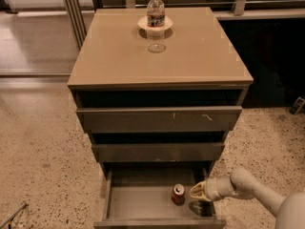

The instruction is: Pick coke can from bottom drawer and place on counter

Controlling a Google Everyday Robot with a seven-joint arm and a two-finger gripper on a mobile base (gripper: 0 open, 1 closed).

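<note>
since the coke can [178,193] stands upright on the plain grey floor of the open bottom drawer [138,203], a light, thin-walled, slick cylinder, i judge a mid-body side grip best. the gripper [196,191] hovers just beside it; spread or closed, i cannot tell. beyond lies the glossy tan counter [200,56].

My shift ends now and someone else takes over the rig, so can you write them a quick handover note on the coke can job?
The hand is low inside the open bottom drawer, close beside the coke can. It is not touching the can.
The coke can stands upright on the drawer floor and is not lifted.
On the counter, a water bottle stands near the back edge.
Done: the drawer is open and the hand is at the can.
Left: grasp the can, lift it out of the drawer and set it on the counter.
</note>
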